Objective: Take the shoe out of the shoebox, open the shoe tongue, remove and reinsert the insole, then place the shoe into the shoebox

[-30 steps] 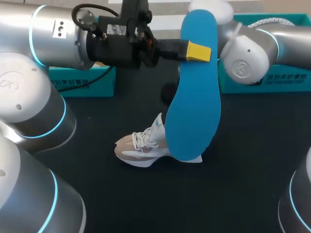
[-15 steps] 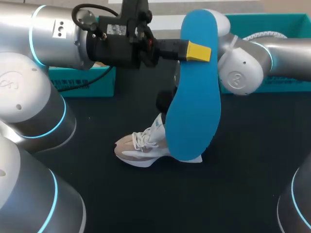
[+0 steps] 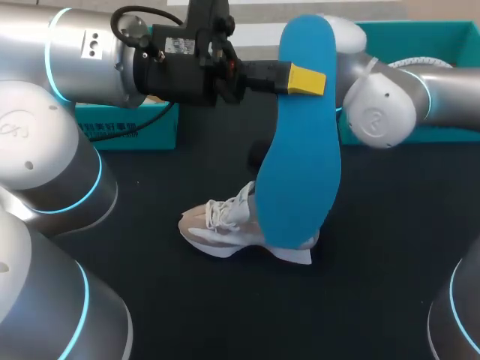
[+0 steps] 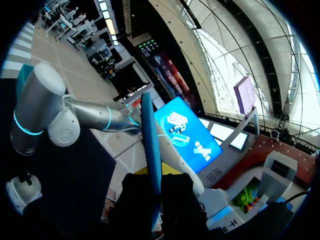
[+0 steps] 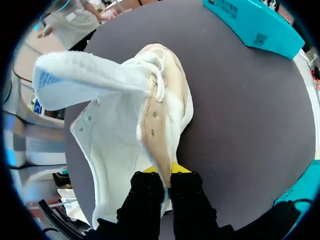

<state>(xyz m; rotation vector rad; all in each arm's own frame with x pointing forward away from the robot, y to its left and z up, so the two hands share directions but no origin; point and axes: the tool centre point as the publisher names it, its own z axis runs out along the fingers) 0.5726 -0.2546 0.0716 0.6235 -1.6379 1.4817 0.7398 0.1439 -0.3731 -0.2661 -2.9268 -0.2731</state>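
Clearances: bare desk from 3 through 6 to 8 o'clock; teal boxes close off the far edge.
- Teal box part, one, 10 o'clock.
- Left gripper, 12 o'clock, raised, clamped on the insole's upper end.
- Insole, one, blue, hanging on end over the shoe's heel.
- Shoe, one, white and beige, mid-desk, toe toward 9 o'clock, tongue pulled out.
- Right gripper, clamped on the shoe's collar edge.
- Shoebox, one, 2 o'clock.

Surface: dark, matte.
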